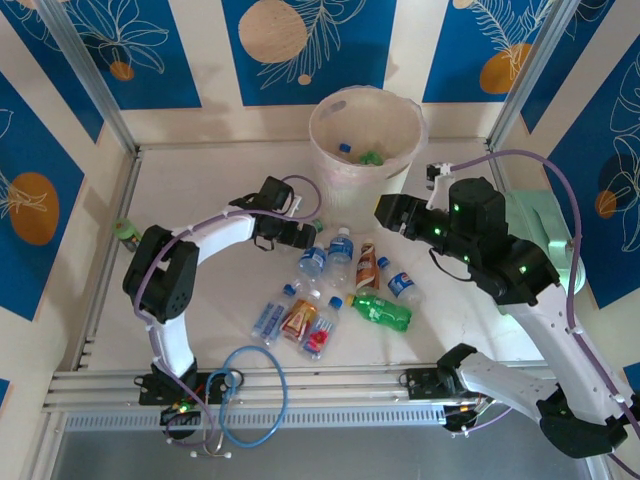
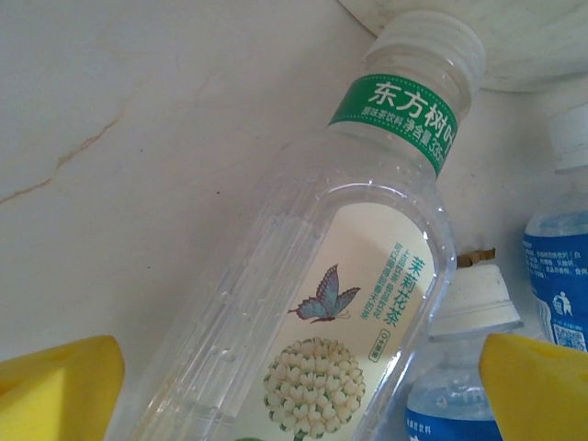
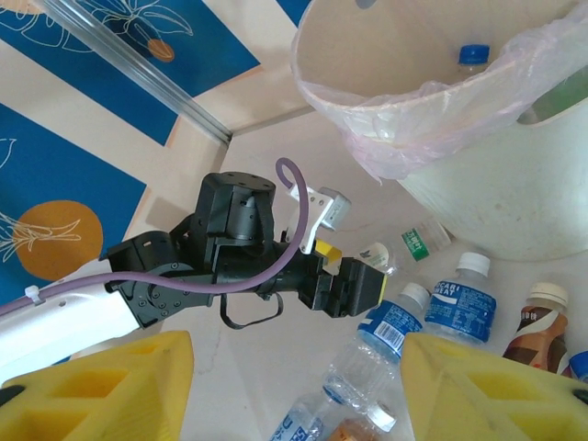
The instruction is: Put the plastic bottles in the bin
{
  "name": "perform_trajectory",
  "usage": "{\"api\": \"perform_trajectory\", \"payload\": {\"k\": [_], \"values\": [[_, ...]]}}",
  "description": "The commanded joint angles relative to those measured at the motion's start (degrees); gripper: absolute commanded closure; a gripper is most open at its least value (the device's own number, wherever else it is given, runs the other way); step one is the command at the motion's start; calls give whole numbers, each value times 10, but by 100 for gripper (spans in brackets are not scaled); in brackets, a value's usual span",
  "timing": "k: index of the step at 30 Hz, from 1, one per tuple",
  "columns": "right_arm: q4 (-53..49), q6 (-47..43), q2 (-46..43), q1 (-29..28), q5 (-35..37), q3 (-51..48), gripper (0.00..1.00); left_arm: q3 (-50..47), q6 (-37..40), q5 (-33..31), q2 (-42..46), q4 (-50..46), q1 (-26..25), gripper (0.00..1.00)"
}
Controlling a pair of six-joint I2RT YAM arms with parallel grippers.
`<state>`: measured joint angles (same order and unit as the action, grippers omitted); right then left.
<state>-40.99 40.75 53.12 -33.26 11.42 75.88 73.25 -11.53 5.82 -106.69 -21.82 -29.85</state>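
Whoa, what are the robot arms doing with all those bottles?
Two robot arms are tidying plastic bottles into the bin. The left gripper has its jaws open on either side of a clear bottle lying on the table, not squeezing yet. The right gripper hangs empty near the bin. A couple are inside; many lie outside.

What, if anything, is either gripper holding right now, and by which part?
Nothing. The left gripper stands open, fingers astride the clear green-banded bottle, not closed on it; the right gripper is open, empty.
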Motion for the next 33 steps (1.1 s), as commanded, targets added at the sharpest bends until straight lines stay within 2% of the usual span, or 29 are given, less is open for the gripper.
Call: {"api": "perform_trajectory", "payload": {"k": [1,16,26,33], "values": [[-8,8,-5,3,6,3,38,10,10,16,-7,-2,3,3],[-9,11,-11,15,-4,0,37,-34,-13,-24,-10,-17,1,12],[-20,11,-13,19,-5,3,37,-18,-16,-24,-18,-10,1,25],[-18,10,-12,21,-6,8,37,-60,-21,-25,39,-17,1,34]]}}
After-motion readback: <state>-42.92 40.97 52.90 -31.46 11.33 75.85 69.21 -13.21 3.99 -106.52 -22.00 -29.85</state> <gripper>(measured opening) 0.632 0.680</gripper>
